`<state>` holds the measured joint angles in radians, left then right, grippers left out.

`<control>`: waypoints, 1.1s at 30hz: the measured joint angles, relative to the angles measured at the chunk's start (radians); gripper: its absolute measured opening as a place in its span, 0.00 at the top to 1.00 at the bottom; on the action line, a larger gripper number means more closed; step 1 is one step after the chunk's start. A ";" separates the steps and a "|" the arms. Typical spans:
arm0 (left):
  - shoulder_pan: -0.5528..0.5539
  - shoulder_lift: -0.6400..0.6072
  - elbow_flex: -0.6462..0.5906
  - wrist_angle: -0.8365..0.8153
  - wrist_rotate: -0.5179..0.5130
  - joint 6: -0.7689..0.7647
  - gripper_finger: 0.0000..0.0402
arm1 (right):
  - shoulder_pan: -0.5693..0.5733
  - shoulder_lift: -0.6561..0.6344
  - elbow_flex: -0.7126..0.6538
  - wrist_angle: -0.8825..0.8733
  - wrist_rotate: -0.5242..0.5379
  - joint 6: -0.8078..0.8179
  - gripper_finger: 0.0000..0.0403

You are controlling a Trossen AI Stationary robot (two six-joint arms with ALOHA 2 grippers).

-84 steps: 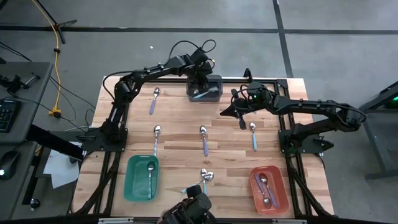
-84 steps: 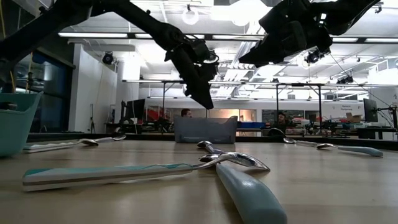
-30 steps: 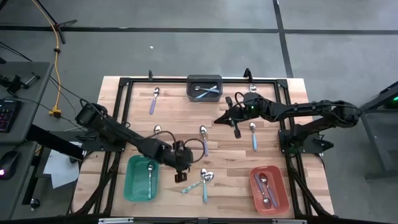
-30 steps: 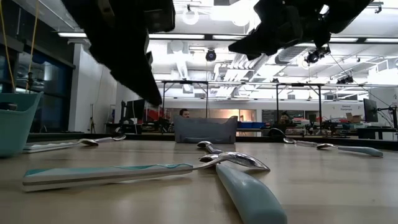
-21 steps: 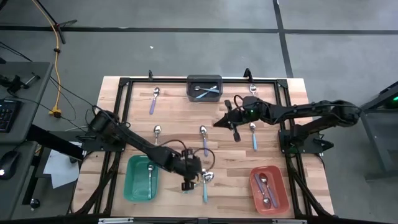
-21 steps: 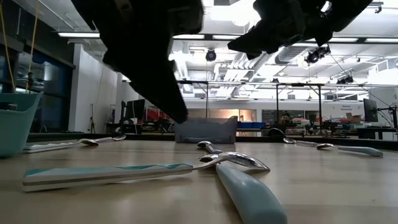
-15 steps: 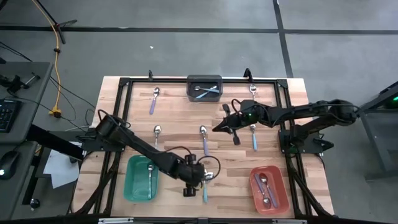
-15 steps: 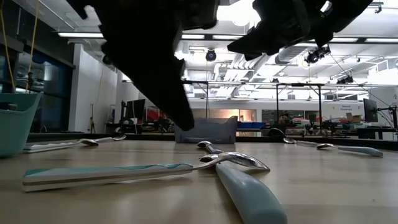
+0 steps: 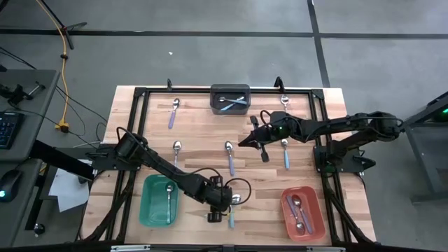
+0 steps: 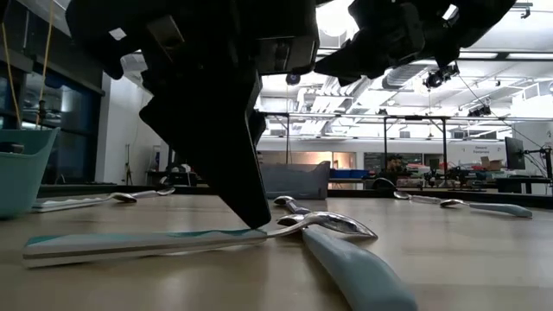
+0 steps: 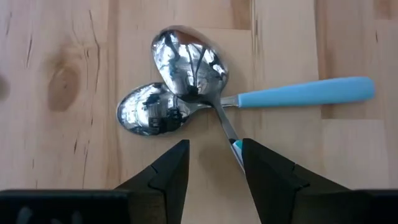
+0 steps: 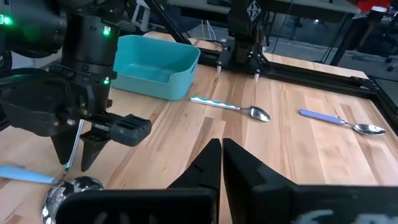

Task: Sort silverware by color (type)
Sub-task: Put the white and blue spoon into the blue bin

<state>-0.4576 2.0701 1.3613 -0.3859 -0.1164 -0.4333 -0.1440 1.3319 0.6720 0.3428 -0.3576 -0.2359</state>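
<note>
The left gripper (image 9: 214, 211) is low over the near middle of the wooden counter (image 9: 196, 143), right at two crossed spoons. Its fingers (image 11: 168, 177) are spread apart and hold nothing; the thin metal neck of the teal-handled spoon (image 11: 227, 127) runs between them. This spoon crosses the light blue-handled spoon (image 11: 305, 93), and their shiny bowls lie touching each other. In the low view the teal-handled spoon lies flat on the wood, with a dark finger tip reaching down to its neck.

The right gripper (image 9: 263, 153) waits above the counter on the right of the middle, with its fingers (image 12: 208, 165) pressed together and empty.

The other silverware is spread over the counter. A purple-handled spoon (image 9: 171, 113) lies at the far left, another spoon (image 9: 176, 153) lies just beyond the teal bin, a purple-handled one (image 9: 230, 158) lies in the middle, and a light blue one (image 9: 285, 155) lies just beside the right gripper. The teal bin (image 9: 146, 203) at the near left holds one spoon. The orange bin (image 9: 313, 217) at the near right holds purple-handled spoons. The dark bin (image 9: 230, 89) at the far edge holds light blue ones.
</note>
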 joint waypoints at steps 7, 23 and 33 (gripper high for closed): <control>0.001 0.000 0.001 -0.032 0.000 0.024 0.68 | 0.000 0.000 0.000 0.000 0.000 0.000 1.00; -0.010 -0.015 -0.003 -0.093 -0.002 -0.026 0.63 | 0.000 0.000 0.000 -0.002 0.010 0.011 1.00; -0.009 -0.006 0.000 -0.124 -0.027 0.035 0.76 | 0.000 0.000 0.000 -0.002 0.010 0.011 1.00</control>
<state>-0.4661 2.0636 1.3609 -0.5097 -0.1432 -0.3982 -0.1440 1.3315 0.6720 0.3405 -0.3481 -0.2249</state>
